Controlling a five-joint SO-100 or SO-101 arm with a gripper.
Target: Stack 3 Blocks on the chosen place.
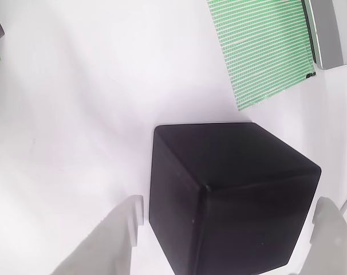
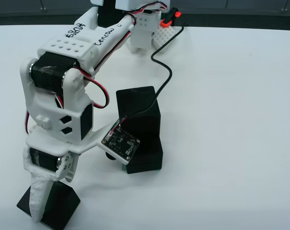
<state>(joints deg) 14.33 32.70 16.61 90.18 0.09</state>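
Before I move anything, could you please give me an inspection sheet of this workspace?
Surface: white table, bare apart from the items below.
Job's things: one black block sits between the fingers. Two more blocks sit together mid-table; whether they are stacked I cannot tell. The visible part of the green-striped patch holds no block.
Clutter: grey object beside the patch.
Grippers: gripper is open and straddles the block, with small gaps on both sides.
Cables: black cable loops over the table to the circuit board; red and white wires run along the arm.
Surroundings: dark band along the far table edge.
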